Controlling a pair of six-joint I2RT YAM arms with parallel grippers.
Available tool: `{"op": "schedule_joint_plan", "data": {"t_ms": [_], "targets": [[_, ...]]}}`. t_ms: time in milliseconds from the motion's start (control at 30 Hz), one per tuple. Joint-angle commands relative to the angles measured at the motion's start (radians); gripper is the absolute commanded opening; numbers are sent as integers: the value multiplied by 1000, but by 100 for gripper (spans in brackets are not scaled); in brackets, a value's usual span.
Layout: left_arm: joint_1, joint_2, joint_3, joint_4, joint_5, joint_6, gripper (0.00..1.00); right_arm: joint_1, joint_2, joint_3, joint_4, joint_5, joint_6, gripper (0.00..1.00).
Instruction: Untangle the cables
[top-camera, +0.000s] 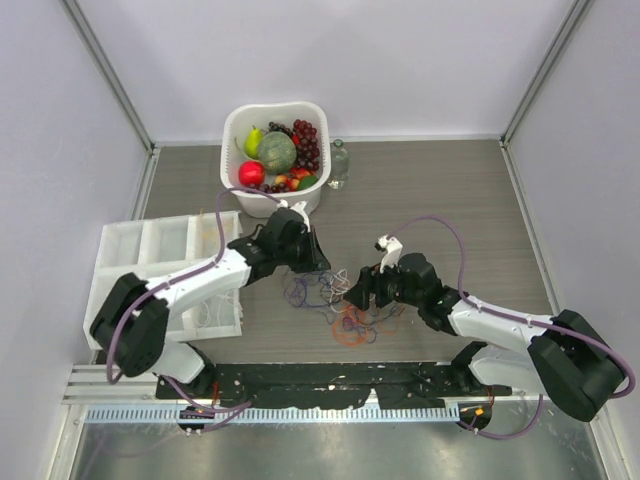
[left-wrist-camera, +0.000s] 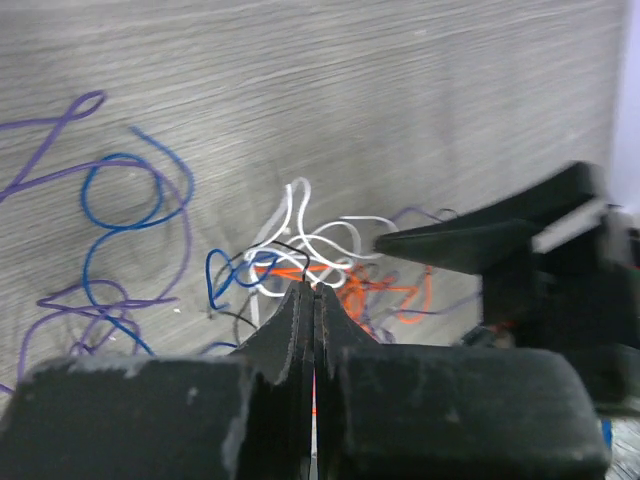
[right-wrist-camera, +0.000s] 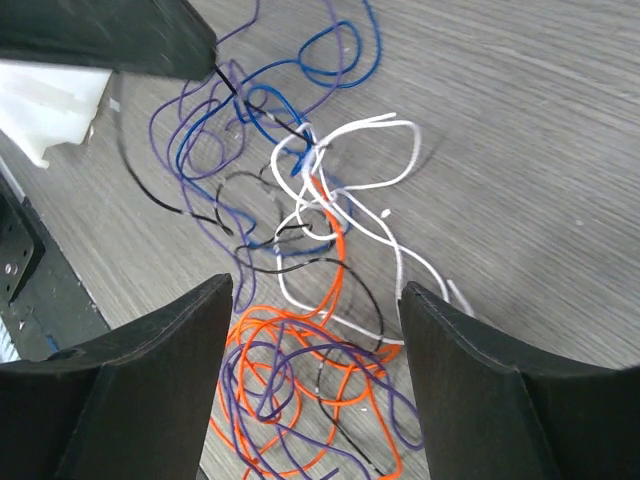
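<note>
The cables lie in a loose tangle on the grey table between my two grippers. In the right wrist view orange and purple loops lie near, with white, blue and black strands beyond. My left gripper is shut on a thin black cable, which runs taut from its tip into the tangle. It sits at the tangle's far edge. My right gripper is open and empty, just above the orange and purple loops, at the tangle's right side.
A white basket of fruit stands at the back, with a small glass jar next to it. A white compartment tray lies at the left under the left arm. A black rail runs along the near edge.
</note>
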Motion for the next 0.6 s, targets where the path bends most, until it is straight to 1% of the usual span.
{"op": "schedule_joint_plan", "data": {"t_ms": [0,33,133,200,233,300,367,500,567], "targets": [[-1,-176,20,36,109,16,0,72,-13,13,68,15,-46,74],[0,-211,20,30,132,19,0,92,-19,20,67,47,-57,74],[0,-299,55,-19,206,32,0,207,-40,73,59,137,-75,75],[0,-334,103,-97,223,45,0,248,-44,122,35,245,-93,75],[0,-351,127,-128,231,51,0,268,-42,163,19,345,-95,74],[0,-379,186,-178,249,56,0,276,-36,217,-2,458,-100,74],[0,-403,232,-200,274,53,0,276,-25,262,2,486,-101,75],[0,-436,301,-170,332,29,0,279,10,314,86,405,-106,72],[0,-431,339,-143,367,7,0,279,38,316,152,380,-87,67]]}}
